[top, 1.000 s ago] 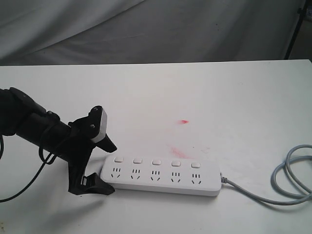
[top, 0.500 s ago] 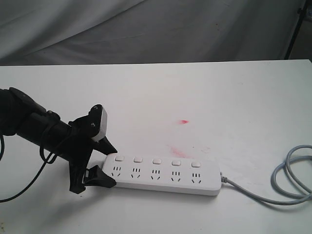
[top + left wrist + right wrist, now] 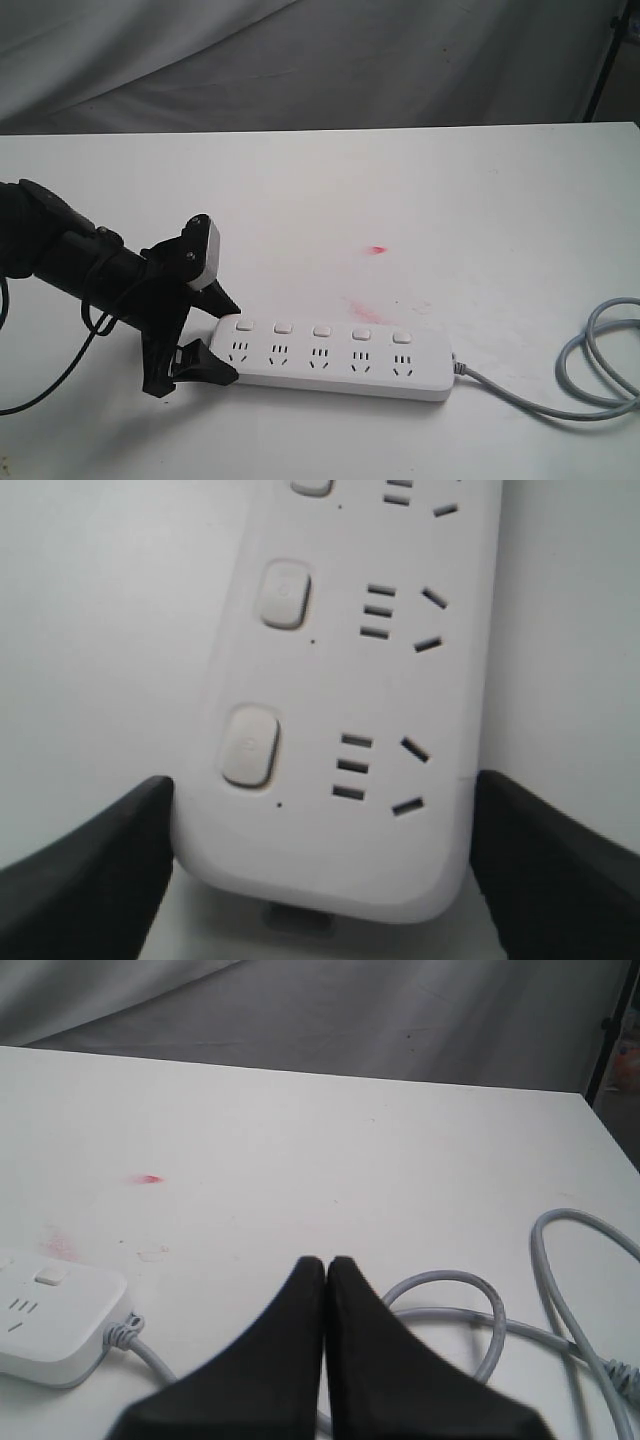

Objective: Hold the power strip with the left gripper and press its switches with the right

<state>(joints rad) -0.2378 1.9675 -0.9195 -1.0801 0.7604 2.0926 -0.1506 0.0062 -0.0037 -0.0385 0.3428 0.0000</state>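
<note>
The white power strip [image 3: 335, 360] lies flat near the table's front edge, its grey cord [image 3: 590, 375] looping off to the right. The switches [image 3: 321, 331] form a row along its far side. My left gripper [image 3: 221, 337] straddles the strip's left end, one black jaw against each long side; the left wrist view shows the power strip [image 3: 340, 730], its switches [image 3: 250, 745] and both fingertips [image 3: 150, 810] touching it. My right gripper [image 3: 326, 1260] is shut on nothing, above the cord [image 3: 450, 1285] beyond the strip's cord end [image 3: 50, 1315]; it is outside the exterior view.
Red smudges [image 3: 377, 249] mark the white table [image 3: 450, 200] behind the strip. Grey cloth [image 3: 320, 60] hangs behind the table. A dark stand leg [image 3: 600, 70] is at the back right. A black cable [image 3: 60, 370] trails from the left arm.
The left jaws have closed from a wide stance onto the strip's left end, the near jaw moving inward. Nothing has moved in the last half second.
</note>
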